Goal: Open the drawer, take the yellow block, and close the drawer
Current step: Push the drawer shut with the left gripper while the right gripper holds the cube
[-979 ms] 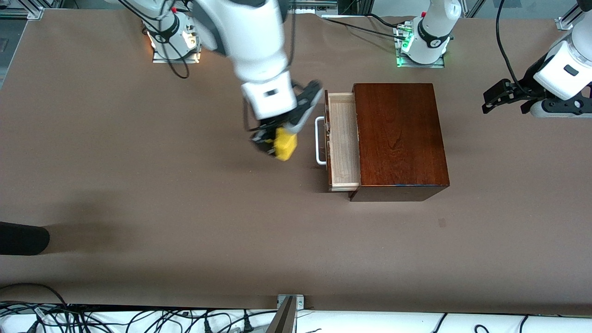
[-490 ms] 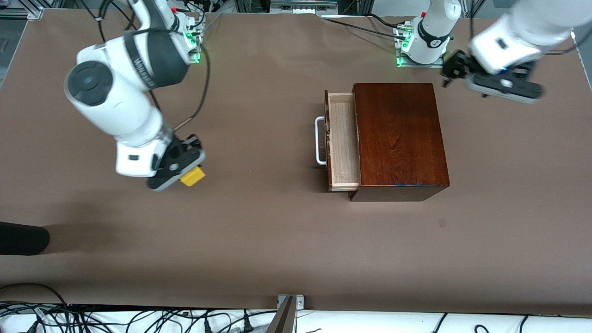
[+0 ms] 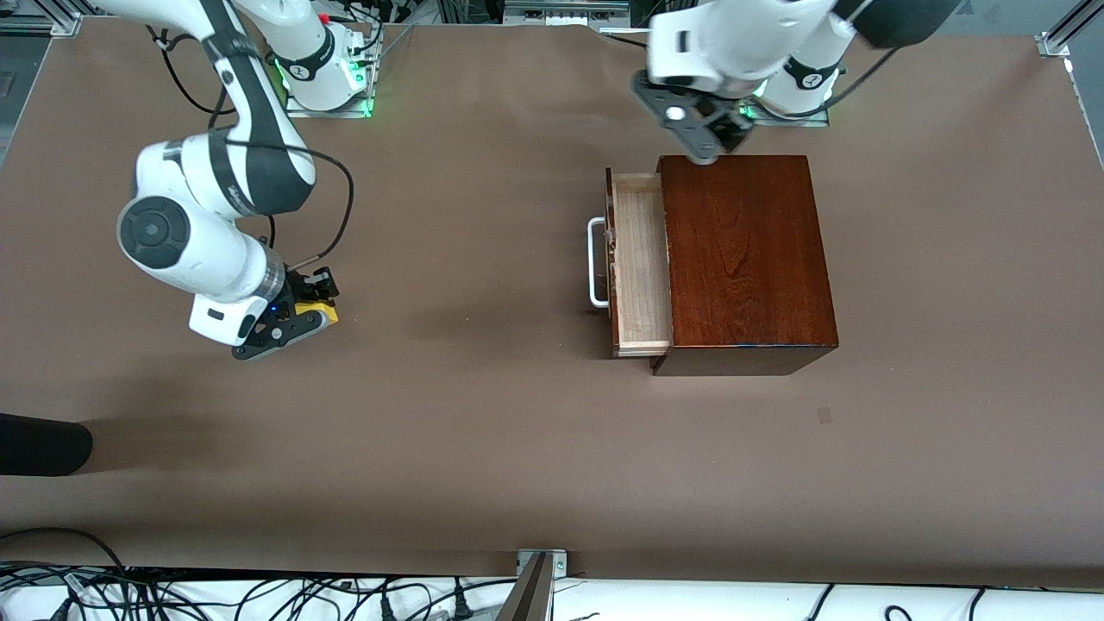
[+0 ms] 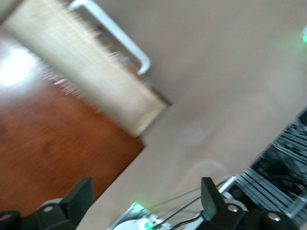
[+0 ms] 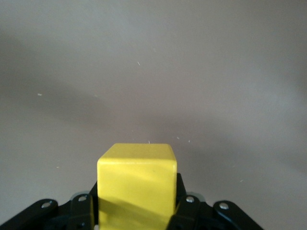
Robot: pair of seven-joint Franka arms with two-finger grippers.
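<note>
The drawer (image 3: 640, 259) stands pulled out of the reddish-brown box (image 3: 746, 259), its pale tray bare and its white handle (image 3: 595, 263) toward the right arm's end. My right gripper (image 3: 304, 315) is shut on the yellow block (image 3: 317, 309), above the bare table well away from the drawer. In the right wrist view the block (image 5: 136, 184) sits between the black fingers (image 5: 81, 211). My left gripper (image 3: 705, 136) hangs open and empty over the box's edge nearest the arm bases. The left wrist view shows the drawer (image 4: 81, 86), its handle (image 4: 115, 33) and the box (image 4: 53, 143).
A black rounded object (image 3: 43, 444) lies at the table edge at the right arm's end, nearer the front camera. Cables (image 3: 259, 595) run along the front edge. The arm bases (image 3: 323, 78) stand at the table's top edge.
My right gripper carried the yellow block from beside the drawer toward the right arm's end and lowered it. My left gripper swung from the left arm's end to over the box.
</note>
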